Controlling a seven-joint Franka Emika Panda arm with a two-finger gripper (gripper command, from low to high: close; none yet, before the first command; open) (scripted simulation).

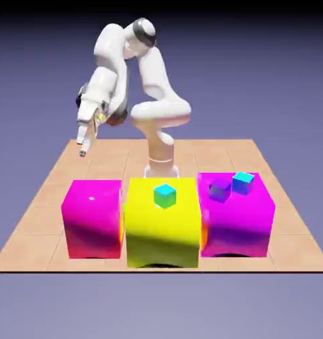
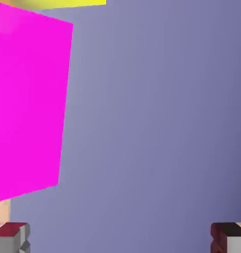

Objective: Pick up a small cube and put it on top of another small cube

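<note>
Right now I have the pincer hanging in the air, fingers spread wide apart and holding nothing, above the tabletop's far corner on the exterior view's left, well away from every cube. In the hand view the two grey fingertips sit at the bottom corners with only backdrop between them, and the big magenta block fills the upper left, so the hand is tilted and not yet aimed at anything I want.

The small cube I take for the task's own is hard to settle: the only small one showing green is the cube on top of the big yellow block near the tabletop's front edge, and its top reads cyan from here. Two more small cubes, a purple one and a blue one, rest just beside each other on the right-hand magenta block.

I judge this the approach step, with nothing picked up yet. Next I need to swing the hand over the yellow block, point the fingers straight down, straddle the small cube and close.
</note>
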